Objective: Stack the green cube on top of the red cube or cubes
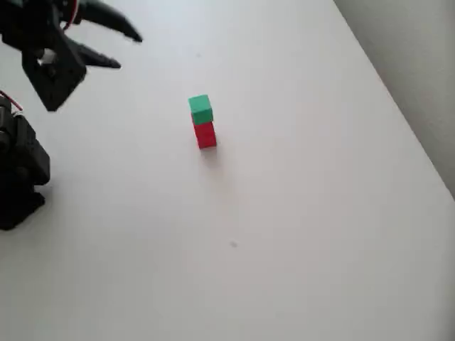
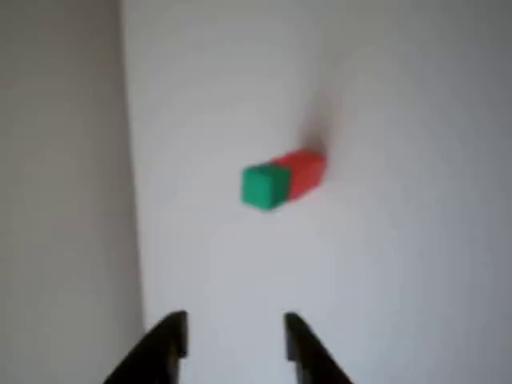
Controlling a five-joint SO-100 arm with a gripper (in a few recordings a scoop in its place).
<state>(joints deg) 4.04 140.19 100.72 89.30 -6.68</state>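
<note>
1. I read the gripper [image 1: 117,48] as empty, its two black fingers spread apart with nothing between them. In the overhead view it sits near the table's far-left corner; in the wrist view [image 2: 234,340] the fingertips frame bare tabletop.
2. The green cube [image 1: 200,109] rests squarely on top of the red block [image 1: 205,135], touching it, well apart from the gripper.
3. The stack stands on the white table [image 1: 320,234], toward the middle and nearer the far edge than the near one.
4. I judge the stacking done.
5. Handling: the green cube looks light, rigid and matte, so probably not slippery. Were it regripped, I would take two opposite side faces, gently, since a nudge could topple the stack.
</note>
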